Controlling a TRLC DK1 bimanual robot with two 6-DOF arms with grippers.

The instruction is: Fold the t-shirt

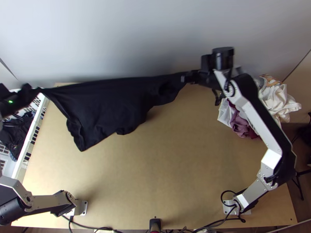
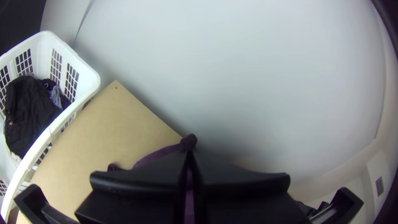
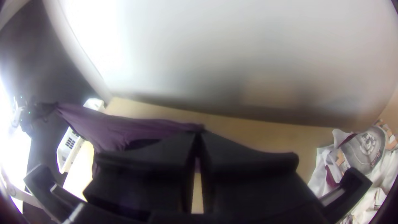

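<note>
Left tool (image 1: 35,91) and right tool (image 1: 188,77) pinch black t-shirt (image 1: 105,106) taut between them, probably straightening top edge before laying.

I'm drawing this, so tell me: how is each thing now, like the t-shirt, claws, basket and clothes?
Left claw: shut on the shirt
Right claw: shut on the shirt's other end
T-shirt: stretched between both claws, lower part drooping, not folded
Basket: upright, holding dark clothes
Clothes pile: bunched up
</note>
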